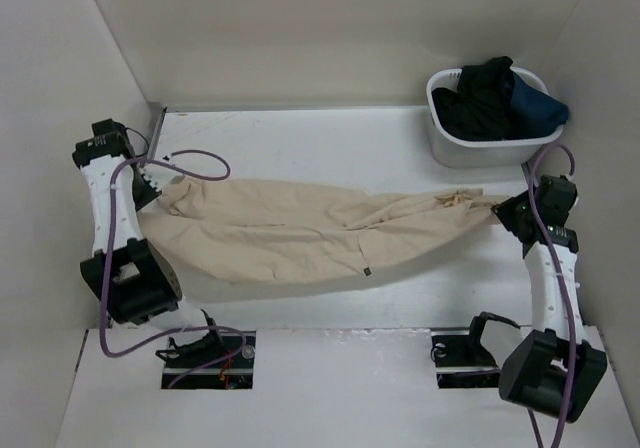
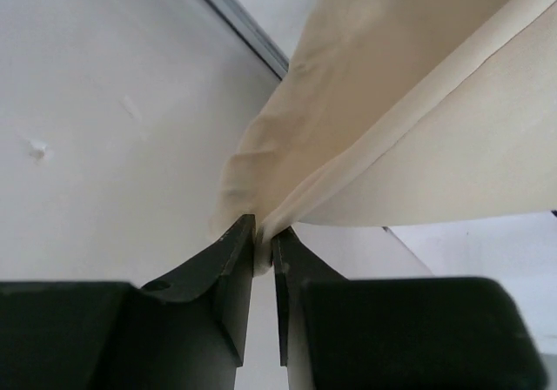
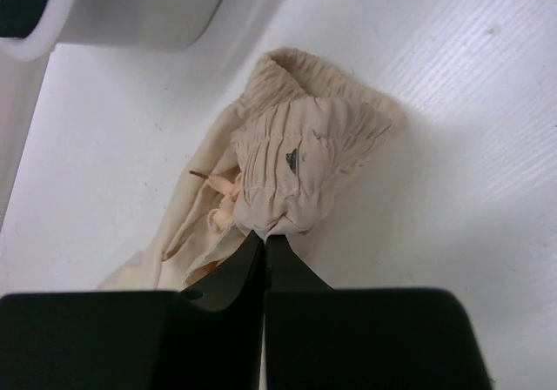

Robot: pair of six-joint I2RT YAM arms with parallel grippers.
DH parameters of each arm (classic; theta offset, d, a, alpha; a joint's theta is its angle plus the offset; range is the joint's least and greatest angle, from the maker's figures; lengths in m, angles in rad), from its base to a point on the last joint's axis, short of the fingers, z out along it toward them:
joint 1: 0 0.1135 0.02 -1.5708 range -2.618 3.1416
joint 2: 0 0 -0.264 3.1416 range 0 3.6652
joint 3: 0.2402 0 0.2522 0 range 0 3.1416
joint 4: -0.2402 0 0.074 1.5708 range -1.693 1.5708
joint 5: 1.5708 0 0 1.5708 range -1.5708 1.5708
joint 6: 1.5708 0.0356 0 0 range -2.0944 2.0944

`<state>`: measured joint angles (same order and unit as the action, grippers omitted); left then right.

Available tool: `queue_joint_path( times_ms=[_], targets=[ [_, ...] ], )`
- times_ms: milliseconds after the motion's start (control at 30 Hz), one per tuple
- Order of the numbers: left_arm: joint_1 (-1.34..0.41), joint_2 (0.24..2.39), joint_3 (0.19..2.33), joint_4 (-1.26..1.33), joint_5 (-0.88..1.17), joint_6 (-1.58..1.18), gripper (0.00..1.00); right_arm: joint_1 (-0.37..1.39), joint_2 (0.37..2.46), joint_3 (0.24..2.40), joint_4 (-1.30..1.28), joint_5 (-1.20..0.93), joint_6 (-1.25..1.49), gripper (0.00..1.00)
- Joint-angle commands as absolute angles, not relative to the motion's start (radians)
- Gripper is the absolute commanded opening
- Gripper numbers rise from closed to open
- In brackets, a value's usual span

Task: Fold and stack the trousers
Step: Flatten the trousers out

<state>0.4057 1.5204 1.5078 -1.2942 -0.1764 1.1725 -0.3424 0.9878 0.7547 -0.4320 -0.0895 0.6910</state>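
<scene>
The beige trousers (image 1: 310, 230) stretch across the table from left to right, pulled between both arms, with a small dark tag on the near edge. My left gripper (image 1: 150, 186) is shut on the leg end; in the left wrist view the cloth (image 2: 409, 120) runs up from the closed left gripper (image 2: 264, 238). My right gripper (image 1: 503, 212) is shut on the gathered elastic waistband (image 3: 305, 159), with the drawstring hanging beside it; the closed right gripper (image 3: 265, 236) pinches its edge.
A white basket (image 1: 440, 138) at the back right holds a black garment (image 1: 485, 93) and a dark navy-blue garment (image 1: 540, 108). White walls close in the left, back and right. The basket's corner (image 3: 130, 16) shows in the right wrist view.
</scene>
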Motion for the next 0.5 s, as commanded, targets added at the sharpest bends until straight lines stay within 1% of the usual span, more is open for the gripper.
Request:
queue_joint_path(
  times_ms=[0,100,200,267,333,400,433,467],
  targets=[
    [0.378,1.675,1.584,-1.322,-0.147,1.19,0.13,-0.41,0.982,0.729,-0.428,-0.12,0.687,0.0],
    [0.355,1.891,1.753,-1.287,-0.108,1.135,0.15,-0.432,1.005,0.724,-0.393,-0.13,0.701,0.0],
    [0.332,2.058,1.899,-1.252,-0.068,1.077,0.15,-0.43,1.041,0.744,-0.39,-0.121,0.692,0.0],
    [0.317,2.141,1.985,-1.198,-0.048,1.028,0.18,-0.43,1.052,0.75,-0.388,-0.114,0.689,0.0],
    [0.305,2.164,2.023,-1.081,-0.038,0.962,0.2,-0.427,1.065,0.752,-0.388,-0.11,0.684,0.0],
    [0.298,2.111,1.996,-0.939,-0.008,0.899,0.24,-0.424,1.074,0.75,-0.388,-0.106,0.68,0.0],
    [0.297,2.067,1.967,-0.887,0.017,0.882,0.28,-0.423,1.077,0.747,-0.388,-0.104,0.678,0.0],
    [0.295,2.016,1.93,-0.837,0.044,0.868,0.38,-0.423,1.078,0.744,-0.385,-0.101,0.677,0.0]
  ],
)
